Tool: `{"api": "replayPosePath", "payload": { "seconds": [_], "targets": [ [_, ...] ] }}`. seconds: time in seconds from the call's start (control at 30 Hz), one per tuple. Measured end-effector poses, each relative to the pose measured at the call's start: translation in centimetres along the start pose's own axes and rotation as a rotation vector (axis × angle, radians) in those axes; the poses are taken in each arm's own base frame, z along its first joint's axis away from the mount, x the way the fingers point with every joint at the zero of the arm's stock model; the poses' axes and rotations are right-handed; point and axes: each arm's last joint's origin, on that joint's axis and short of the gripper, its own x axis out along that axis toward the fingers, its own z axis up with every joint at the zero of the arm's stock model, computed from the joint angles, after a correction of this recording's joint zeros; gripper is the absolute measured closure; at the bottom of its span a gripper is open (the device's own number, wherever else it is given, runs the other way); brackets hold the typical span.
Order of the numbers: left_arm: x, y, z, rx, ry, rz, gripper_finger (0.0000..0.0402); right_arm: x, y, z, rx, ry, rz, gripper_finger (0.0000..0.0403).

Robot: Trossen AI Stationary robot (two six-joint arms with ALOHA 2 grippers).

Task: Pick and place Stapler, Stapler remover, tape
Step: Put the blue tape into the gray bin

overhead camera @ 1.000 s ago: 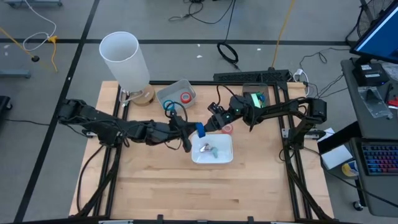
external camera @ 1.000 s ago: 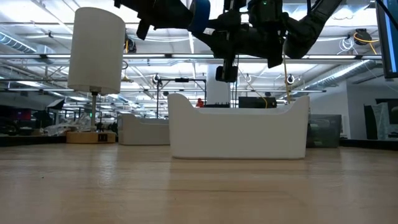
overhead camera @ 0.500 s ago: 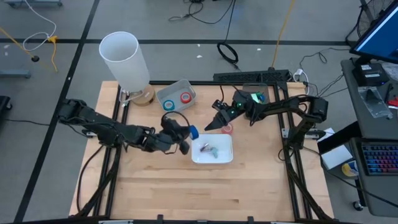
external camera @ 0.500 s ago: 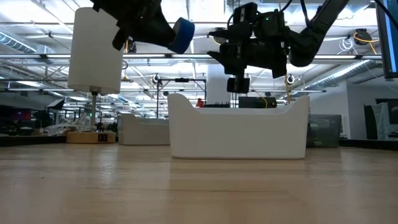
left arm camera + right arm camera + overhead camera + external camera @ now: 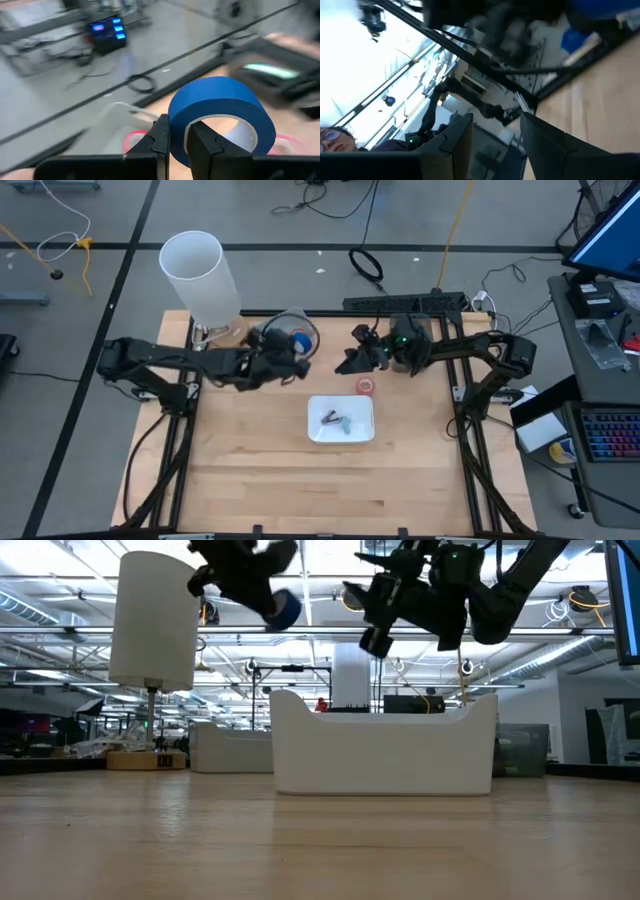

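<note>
The left pincer is clenched on the wall of a blue tape roll, one finger inside the pale core, one outside; the roll's hole faces sideways, so it stands on edge ahead of the fingertips; in the high view it hangs over the clear bin at the tabletop's far edge; the low view shows it raised well above the wood; a red tape roll lies flat beside the white tray; the right pincer, released and empty, hovers near it.
</note>
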Motion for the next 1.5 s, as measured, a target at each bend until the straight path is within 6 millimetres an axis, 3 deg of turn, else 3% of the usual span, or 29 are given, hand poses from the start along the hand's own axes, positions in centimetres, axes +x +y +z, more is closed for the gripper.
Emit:
{"api": "replayPosePath", "payload": {
  "seconds": [0.17,0.33,0.57,0.83,1.1,1.5],
  "targets": [
    [3.0,0.1,1.3,0.065,0.004,0.137,0.0367,-1.0,0.5,0.8,-0.053,-0.023,0.008,0.0247],
    [6.9,-0.6,0.5,0.267,0.086,0.300,0.0367,-2.0,0.9,1.5,-0.112,-0.040,0.011,0.0246],
    [11.5,-0.5,-1.2,0.372,0.304,0.406,0.0367,-3.9,2.8,1.5,-0.397,0.016,0.059,0.0245],
    [14.4,0.3,-3.5,0.163,0.552,0.368,0.0367,-8.2,4.2,-1.0,-0.578,0.091,0.044,0.0245],
    [15.1,3.1,-3.7,-0.092,0.640,0.514,0.0367,-13.0,5.6,-2.9,-0.691,-0.019,-0.097,0.0246],
    [17.7,6.9,-3.2,-0.264,0.669,0.606,0.0367,-15.5,6.4,-3.2,-0.748,-0.090,-0.194,0.0245]
  ]
}}
